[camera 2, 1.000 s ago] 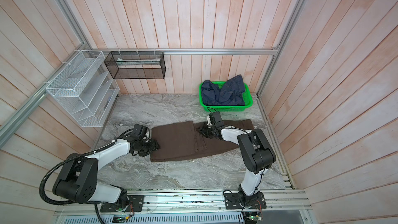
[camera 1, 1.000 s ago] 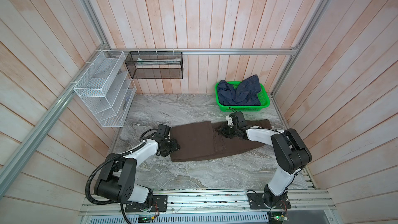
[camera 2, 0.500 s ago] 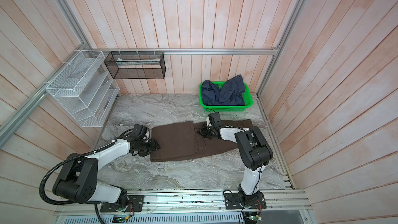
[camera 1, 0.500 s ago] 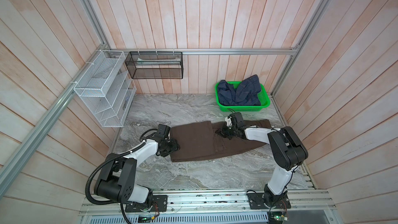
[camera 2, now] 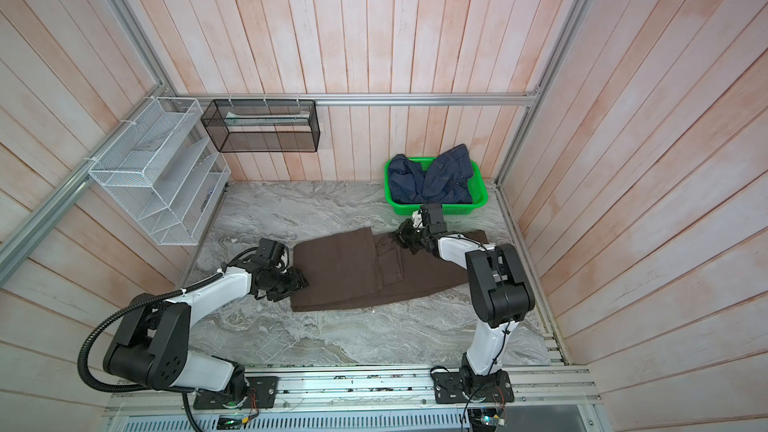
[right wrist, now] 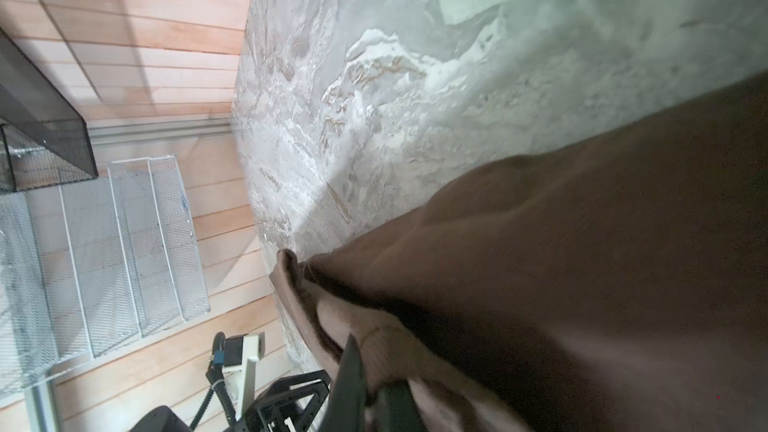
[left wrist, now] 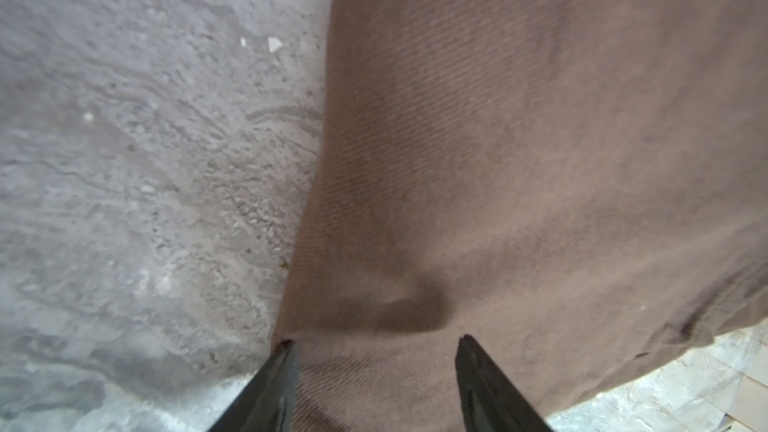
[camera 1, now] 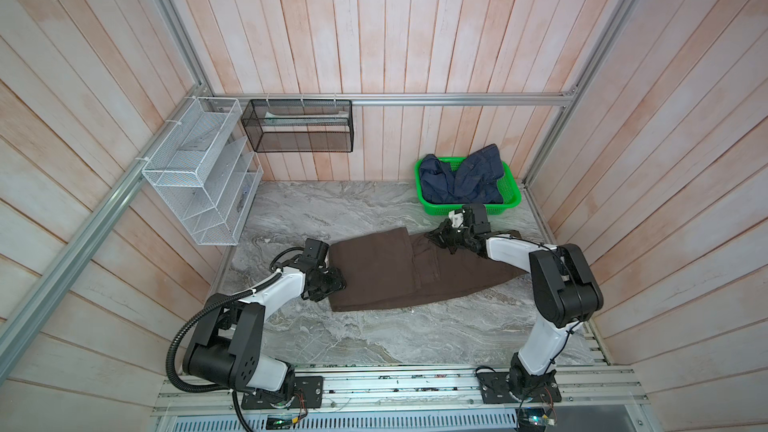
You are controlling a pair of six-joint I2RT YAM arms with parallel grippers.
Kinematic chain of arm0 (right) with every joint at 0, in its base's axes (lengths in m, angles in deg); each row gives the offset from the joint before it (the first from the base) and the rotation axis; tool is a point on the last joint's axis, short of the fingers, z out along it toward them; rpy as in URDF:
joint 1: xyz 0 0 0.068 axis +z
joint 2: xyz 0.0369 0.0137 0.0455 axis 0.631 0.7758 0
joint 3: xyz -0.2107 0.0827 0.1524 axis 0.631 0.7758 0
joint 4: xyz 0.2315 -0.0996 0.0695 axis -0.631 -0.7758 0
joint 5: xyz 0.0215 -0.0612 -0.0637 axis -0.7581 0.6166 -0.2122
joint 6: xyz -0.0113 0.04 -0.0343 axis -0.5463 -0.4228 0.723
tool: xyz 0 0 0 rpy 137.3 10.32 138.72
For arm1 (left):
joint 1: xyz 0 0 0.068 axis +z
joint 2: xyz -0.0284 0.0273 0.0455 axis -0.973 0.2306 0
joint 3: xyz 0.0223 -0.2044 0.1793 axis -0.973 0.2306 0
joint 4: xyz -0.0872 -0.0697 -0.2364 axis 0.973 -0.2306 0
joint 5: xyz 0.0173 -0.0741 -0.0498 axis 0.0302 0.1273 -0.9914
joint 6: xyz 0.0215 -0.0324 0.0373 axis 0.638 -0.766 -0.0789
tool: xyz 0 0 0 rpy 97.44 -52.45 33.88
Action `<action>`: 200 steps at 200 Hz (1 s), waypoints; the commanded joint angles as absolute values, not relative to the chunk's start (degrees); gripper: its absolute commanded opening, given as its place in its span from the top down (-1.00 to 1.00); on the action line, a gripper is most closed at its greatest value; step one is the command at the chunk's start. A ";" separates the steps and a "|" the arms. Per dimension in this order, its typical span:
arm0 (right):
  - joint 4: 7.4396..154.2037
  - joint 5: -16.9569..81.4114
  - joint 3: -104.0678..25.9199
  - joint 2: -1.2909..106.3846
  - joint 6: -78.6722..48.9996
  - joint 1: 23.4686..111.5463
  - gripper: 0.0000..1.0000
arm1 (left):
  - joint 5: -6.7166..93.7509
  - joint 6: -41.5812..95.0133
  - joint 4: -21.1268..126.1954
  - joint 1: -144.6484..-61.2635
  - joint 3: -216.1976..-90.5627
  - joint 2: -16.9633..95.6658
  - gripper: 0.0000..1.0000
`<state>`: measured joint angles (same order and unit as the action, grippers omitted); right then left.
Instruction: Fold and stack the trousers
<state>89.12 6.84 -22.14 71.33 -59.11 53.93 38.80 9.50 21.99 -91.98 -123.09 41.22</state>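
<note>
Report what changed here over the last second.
The right gripper closed its jaws on the far edge of the trousers; the right wrist view shows a bunched fold of cloth pinched between them. The left gripper stayed open, straddling the trousers' left edge. The trousers lie spread on the table as before, and the denim garment is still in the green basket.

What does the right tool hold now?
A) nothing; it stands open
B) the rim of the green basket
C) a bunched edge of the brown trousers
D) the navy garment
C: in the right wrist view the right tool is shut on a fold of the brown trousers at their edge.
</note>
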 commanded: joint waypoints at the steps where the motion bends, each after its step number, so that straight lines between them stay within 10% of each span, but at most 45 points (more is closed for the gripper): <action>1: 94.92 3.40 -22.68 75.91 -65.92 52.68 1.00 | 42.69 10.89 19.23 -91.35 -122.86 42.82 -0.27; 25: 95.70 3.08 -22.96 77.50 -67.27 51.98 0.99 | 42.91 10.98 18.89 -91.34 -122.62 42.51 -0.29; 64: 84.74 6.86 -25.84 73.81 -58.39 51.43 0.11 | 42.82 10.89 18.68 -90.91 -122.65 39.60 -0.45; 200: 73.13 12.09 -16.90 57.60 -46.81 49.62 0.14 | 21.86 15.60 31.50 -85.02 -123.76 50.08 -0.32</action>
<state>76.03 10.73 -17.96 60.23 -49.28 50.54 25.36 13.59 30.49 -85.00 -124.03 46.29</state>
